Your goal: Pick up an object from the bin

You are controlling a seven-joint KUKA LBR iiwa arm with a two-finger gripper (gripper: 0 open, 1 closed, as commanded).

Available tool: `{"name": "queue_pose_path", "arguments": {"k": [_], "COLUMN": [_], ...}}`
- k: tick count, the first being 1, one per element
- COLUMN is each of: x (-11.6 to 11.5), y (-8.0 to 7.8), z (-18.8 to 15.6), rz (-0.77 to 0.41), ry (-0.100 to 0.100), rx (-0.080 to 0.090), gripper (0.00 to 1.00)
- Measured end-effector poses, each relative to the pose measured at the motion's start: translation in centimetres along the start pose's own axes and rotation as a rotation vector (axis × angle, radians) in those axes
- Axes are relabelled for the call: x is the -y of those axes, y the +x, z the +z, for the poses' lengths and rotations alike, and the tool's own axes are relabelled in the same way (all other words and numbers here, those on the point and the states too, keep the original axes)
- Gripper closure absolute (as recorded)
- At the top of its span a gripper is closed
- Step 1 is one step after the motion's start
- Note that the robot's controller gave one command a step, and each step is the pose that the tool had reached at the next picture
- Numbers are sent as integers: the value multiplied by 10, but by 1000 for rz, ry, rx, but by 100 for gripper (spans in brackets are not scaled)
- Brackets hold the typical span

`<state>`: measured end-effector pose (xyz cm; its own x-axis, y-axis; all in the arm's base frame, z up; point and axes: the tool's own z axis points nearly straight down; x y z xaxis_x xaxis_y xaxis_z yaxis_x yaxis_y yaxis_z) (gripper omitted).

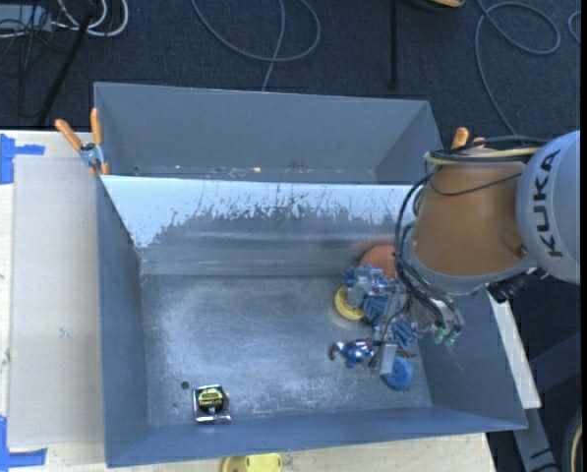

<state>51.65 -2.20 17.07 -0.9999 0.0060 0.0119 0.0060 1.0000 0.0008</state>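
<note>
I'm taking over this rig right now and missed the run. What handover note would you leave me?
Gripper: low in the bin, right side, amid a small cluster; nothing visibly held.
Things: yellow round piece, orange ball behind it, rounded blue piece and small blue piece at the gripper; yellow-and-black item alone near the front left.
Done: arm is at the cluster.
Left: grasp one piece, lift it out.

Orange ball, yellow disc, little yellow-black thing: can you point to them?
Orange ball [375, 257], camera view, its visible top.
Yellow disc [347, 309], camera view, its left edge.
Yellow-black thing [210, 401], camera view, its middle.
</note>
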Motion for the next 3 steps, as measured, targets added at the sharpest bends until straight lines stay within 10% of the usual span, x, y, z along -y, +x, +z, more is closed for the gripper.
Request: {"name": "queue_pose_path", "arguments": {"k": [3], "x": [67], "y": [10], "z": [47], "rz": [205], "ry": [0], "rx": [6], "gripper": [0]}}
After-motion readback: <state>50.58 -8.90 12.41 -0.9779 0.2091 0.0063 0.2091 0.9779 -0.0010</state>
